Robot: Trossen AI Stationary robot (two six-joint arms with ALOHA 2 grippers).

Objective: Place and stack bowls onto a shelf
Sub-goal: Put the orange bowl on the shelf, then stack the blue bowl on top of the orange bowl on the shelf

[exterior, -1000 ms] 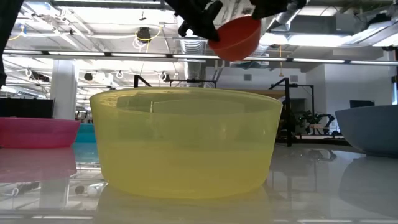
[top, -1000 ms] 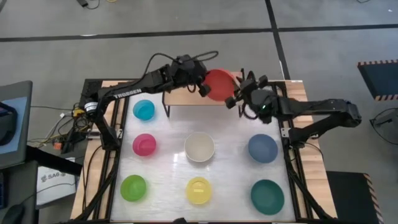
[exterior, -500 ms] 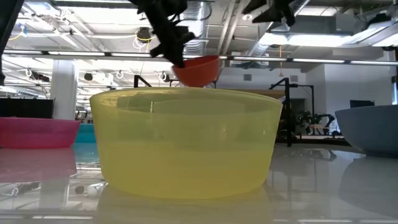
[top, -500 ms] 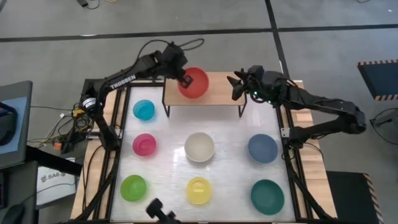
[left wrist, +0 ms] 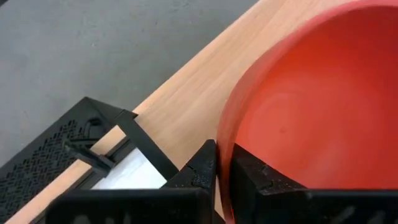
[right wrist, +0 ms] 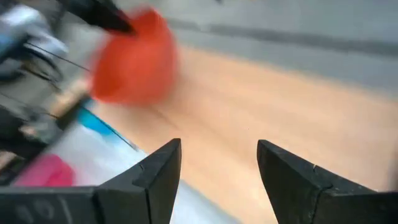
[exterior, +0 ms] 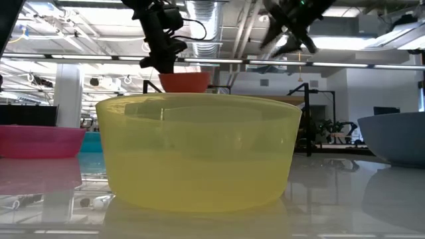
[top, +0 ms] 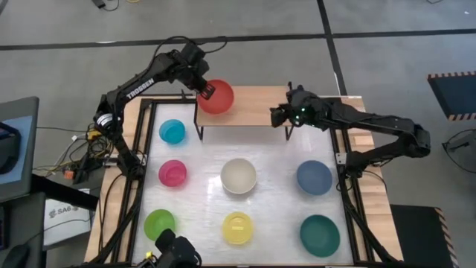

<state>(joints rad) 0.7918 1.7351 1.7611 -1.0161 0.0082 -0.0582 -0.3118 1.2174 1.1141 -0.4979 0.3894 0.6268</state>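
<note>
While pinching the red bowl (top: 216,97) by its rim at about 10 o'clock of the bowl, with one finger inside the wall and one outside and the fingers closed tight on the thin plastic in the wrist view, left gripper (top: 205,90) sits over the left end of the shelf (top: 256,106). Bowl at or just above the wooden top there; contact not certain from the low view. Round, so no long axis to line up; release likely needs only a straight lift toward 10 o'clock, off the rim. Right gripper (top: 281,116) hangs at the shelf's right front edge, at about 3 o'clock from the bowl and well apart from it, fingers spread wide and holding nothing. Left arm clearly the nearer one.

On the white tabletop (top: 271,201), seven more bowls: cyan bowl (top: 172,132), magenta bowl (top: 172,173), lime green bowl (top: 159,223), white bowl (top: 239,176), yellow bowl (top: 238,228), blue bowl (top: 314,177), teal bowl (top: 320,232). Grey floor around; open hall with ceiling pipes beyond.
</note>
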